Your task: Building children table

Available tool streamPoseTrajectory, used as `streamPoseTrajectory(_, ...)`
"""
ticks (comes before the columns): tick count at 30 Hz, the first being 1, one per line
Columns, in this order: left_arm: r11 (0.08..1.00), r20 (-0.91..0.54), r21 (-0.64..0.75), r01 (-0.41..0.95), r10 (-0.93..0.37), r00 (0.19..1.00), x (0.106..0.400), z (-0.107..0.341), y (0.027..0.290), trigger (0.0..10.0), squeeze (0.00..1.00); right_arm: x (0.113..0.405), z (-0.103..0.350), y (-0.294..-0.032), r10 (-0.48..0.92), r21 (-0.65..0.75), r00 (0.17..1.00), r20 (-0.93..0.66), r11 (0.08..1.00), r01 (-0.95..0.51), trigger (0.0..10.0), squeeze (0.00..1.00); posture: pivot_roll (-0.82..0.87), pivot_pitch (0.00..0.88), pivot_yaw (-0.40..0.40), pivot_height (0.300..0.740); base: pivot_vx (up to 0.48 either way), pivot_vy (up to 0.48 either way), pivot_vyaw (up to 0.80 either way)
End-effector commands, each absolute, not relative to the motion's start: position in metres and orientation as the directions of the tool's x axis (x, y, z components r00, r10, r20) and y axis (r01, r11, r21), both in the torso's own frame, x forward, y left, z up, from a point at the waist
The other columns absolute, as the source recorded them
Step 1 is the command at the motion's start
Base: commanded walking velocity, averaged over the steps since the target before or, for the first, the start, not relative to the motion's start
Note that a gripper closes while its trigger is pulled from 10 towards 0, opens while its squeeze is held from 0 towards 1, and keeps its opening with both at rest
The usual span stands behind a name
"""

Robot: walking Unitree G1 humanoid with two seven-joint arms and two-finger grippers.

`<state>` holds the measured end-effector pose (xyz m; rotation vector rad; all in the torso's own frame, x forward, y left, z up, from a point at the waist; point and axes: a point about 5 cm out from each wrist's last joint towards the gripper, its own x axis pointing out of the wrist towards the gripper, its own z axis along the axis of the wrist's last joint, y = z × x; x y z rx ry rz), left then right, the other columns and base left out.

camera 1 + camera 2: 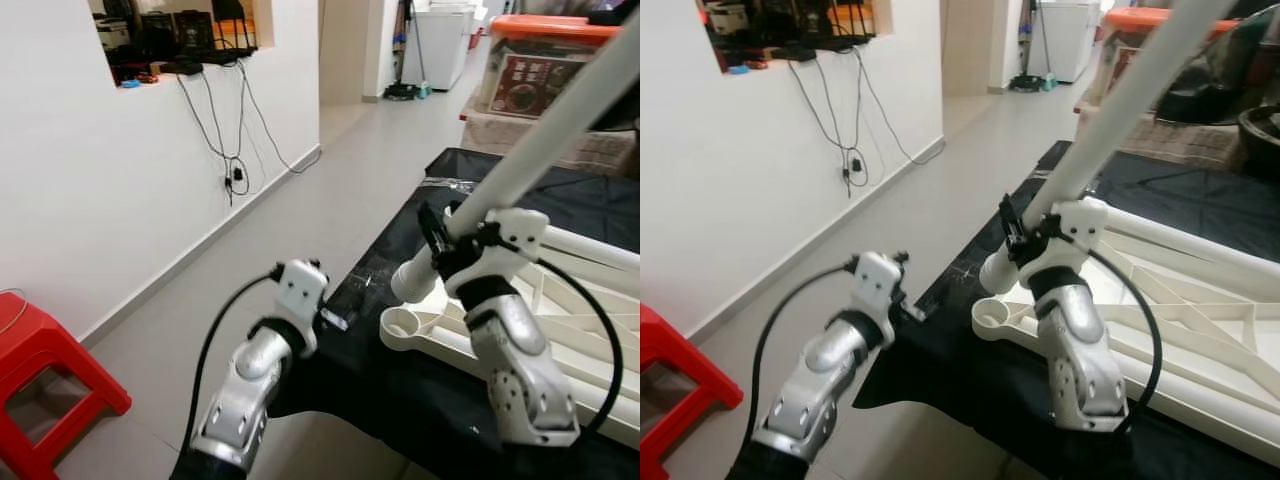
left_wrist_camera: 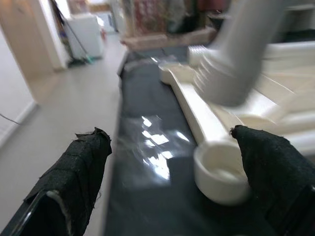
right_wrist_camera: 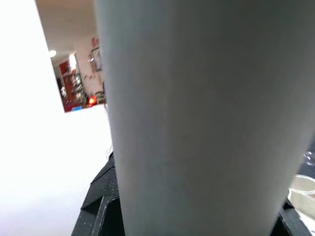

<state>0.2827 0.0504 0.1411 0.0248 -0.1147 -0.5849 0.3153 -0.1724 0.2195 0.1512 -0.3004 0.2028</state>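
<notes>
Our right gripper (image 1: 437,243) is clamped around a long white table leg (image 1: 545,130), which slants up and away from us toward the upper right. The leg's ribbed lower end (image 1: 998,270) hangs just above the round socket (image 1: 992,318) at the near corner of the white table frame (image 1: 590,330); we cannot tell whether the two are touching. The frame lies flat on a black cloth (image 1: 400,380) spread over the work surface in front of us. From the right wrist camera the leg (image 3: 197,118) sits close up between the black fingers (image 3: 98,211).

Our left gripper (image 2: 172,167) is spread wide and holds nothing, hovering low over the near edge of the cloth, just beside the frame's corner socket (image 2: 221,172). Its two black fingers (image 2: 74,172) flank that corner in the left wrist camera, with the leg's blurred end (image 2: 231,73) above.

To our left a red plastic stool (image 1: 40,380) stands on the pale tiled floor (image 1: 300,220), and black cables (image 1: 230,150) hang down the white wall. A box with an orange lid (image 1: 545,55) sits beyond the cloth.
</notes>
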Motion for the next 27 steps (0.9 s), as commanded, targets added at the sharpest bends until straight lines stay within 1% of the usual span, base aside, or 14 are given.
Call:
streamPoseTrajectory(1,0.826,0.090,0.047,0.562,-0.564,0.821,0.280,0.141,0.052,10.0,0.00,0.320,0.220,-0.172,0.203,0.125,0.931,0.303,0.960,-0.250,10.0,0.00,0.10,0.000,-0.034,0.740,0.000,0.000,0.00)
streamPoseTrajectory(5,0.785,0.064,0.027,0.619,-0.619,0.782,0.262,0.135,0.051,10.0,0.00,0.335,0.219,-0.175,0.263,0.095,0.933,0.246,0.951,-0.294,10.0,0.00,0.12,0.000,-0.060,0.740,0.000,0.000,0.00)
streamPoseTrajectory(8,0.764,0.051,0.014,0.645,-0.645,0.763,0.255,0.133,0.050,10.0,0.00,0.338,0.219,-0.176,0.294,0.099,0.926,0.236,0.941,-0.324,10.0,0.00,0.13,0.000,-0.065,0.740,0.000,0.000,0.00)
streamPoseTrajectory(10,0.748,0.033,0.003,0.664,-0.664,0.747,0.246,0.131,0.050,10.0,0.00,0.340,0.220,-0.177,0.361,0.088,0.904,0.229,0.917,-0.389,10.0,0.00,0.14,0.000,-0.066,0.740,0.000,0.000,0.00)
streamPoseTrajectory(11,0.748,0.033,0.003,0.664,-0.664,0.747,0.246,0.131,0.050,10.0,0.00,0.340,0.220,-0.177,0.361,0.088,0.904,0.229,0.917,-0.389,10.0,0.00,0.14,0.000,-0.066,0.740,0.000,0.000,0.00)
streamPoseTrajectory(16,0.738,-0.003,-0.012,0.675,-0.675,0.738,0.232,0.131,0.057,10.0,0.00,0.340,0.225,-0.183,0.527,0.056,0.822,0.217,0.834,-0.549,10.0,0.00,0.16,0.030,-0.060,0.740,0.000,0.000,0.00)
streamPoseTrajectory(17,0.738,-0.003,-0.012,0.675,-0.675,0.738,0.232,0.131,0.057,10.0,0.00,0.340,0.225,-0.183,0.527,0.056,0.822,0.217,0.834,-0.549,10.0,0.00,0.16,0.030,-0.060,0.740,0.000,0.000,0.00)
streamPoseTrajectory(18,0.737,-0.010,-0.014,0.676,-0.676,0.737,0.231,0.131,0.058,10.0,0.00,0.339,0.226,-0.183,0.560,0.052,0.799,0.218,0.811,-0.583,10.0,0.00,0.17,0.051,-0.052,0.740,0.000,0.000,0.00)
streamPoseTrajectory(20,0.737,-0.010,-0.014,0.676,-0.676,0.737,0.231,0.131,0.058,10.0,0.00,0.339,0.226,-0.183,0.560,0.052,0.799,0.218,0.811,-0.583,10.0,0.00,0.17,0.051,-0.052,0.740,0.000,0.000,0.00)
streamPoseTrajectory(21,0.734,-0.023,-0.019,0.679,-0.680,0.733,0.227,0.131,0.062,10.0,0.00,0.338,0.229,-0.185,0.618,0.059,0.754,0.225,0.763,-0.643,10.0,0.00,0.17,0.073,-0.047,0.740,0.000,0.000,0.00)
streamPoseTrajectory(22,0.731,-0.029,-0.022,0.682,-0.682,0.731,0.226,0.132,0.065,10.0,0.00,0.339,0.230,-0.187,0.641,0.064,0.732,0.231,0.741,-0.669,10.0,0.00,0.17,0.080,-0.049,0.740,0.000,0.000,0.00)
streamPoseTrajectory(25,0.728,-0.035,-0.025,0.685,-0.685,0.727,0.223,0.134,0.067,10.0,0.00,0.340,0.232,-0.189,0.660,0.069,0.713,0.238,0.721,-0.690,10.0,0.00,0.17,0.080,-0.049,0.740,0.000,0.000,0.00)
streamPoseTrajectory(26,0.737,-0.042,-0.034,0.675,-0.676,0.736,0.224,0.134,0.069,10.0,0.00,0.342,0.232,-0.195,0.665,0.077,0.708,0.236,0.714,-0.696,10.0,0.00,0.16,0.102,-0.050,0.740,0.000,0.000,0.00)
streamPoseTrajectory(27,0.737,-0.042,-0.034,0.675,-0.676,0.736,0.224,0.134,0.069,10.0,0.00,0.342,0.232,-0.195,0.665,0.077,0.708,0.236,0.714,-0.696,10.0,0.00,0.16,0.102,-0.050,0.740,0.000,0.000,0.00)
